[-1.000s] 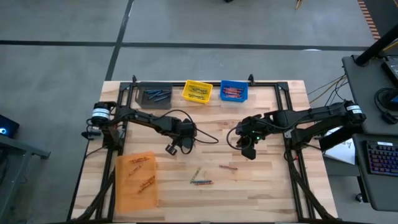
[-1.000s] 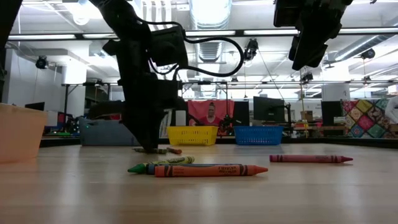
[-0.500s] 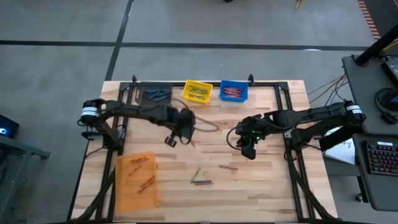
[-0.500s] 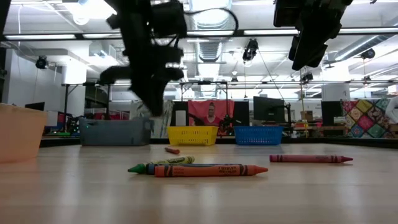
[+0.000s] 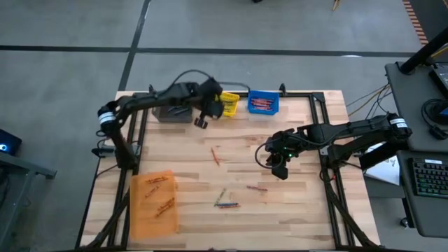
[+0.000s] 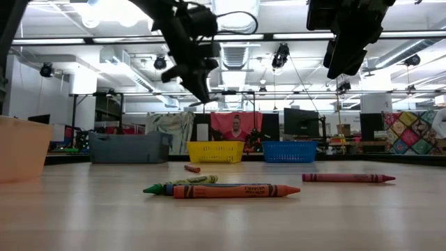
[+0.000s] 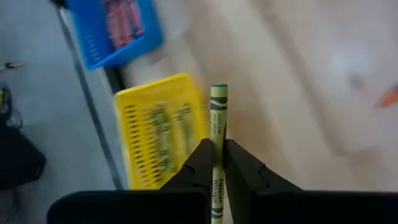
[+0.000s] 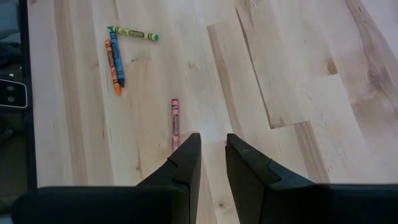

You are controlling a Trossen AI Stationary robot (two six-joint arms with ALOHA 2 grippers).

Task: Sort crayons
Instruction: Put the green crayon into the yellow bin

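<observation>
Wax-light and stiff, the yellow-green crayon (image 7: 218, 134) sits pinched at its lower half in my left gripper (image 7: 216, 163) near the yellow bin (image 7: 163, 137) (snappable, so gently), right gripper (image 8: 211, 152) idle, slightly parted.

Five crayons (image 5: 225, 203) lie mid-table, bins (image 5: 263, 102) along the far edge, tray (image 5: 154, 203) left.

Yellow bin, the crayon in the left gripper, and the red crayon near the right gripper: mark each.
yellow bin (image 7: 158, 134), left wrist view, mesh wall.
yellow-green crayon (image 7: 218, 118), left wrist view, wrapper, above the fingers.
red crayon (image 8: 175, 118), right wrist view, mid-wrapper.
</observation>
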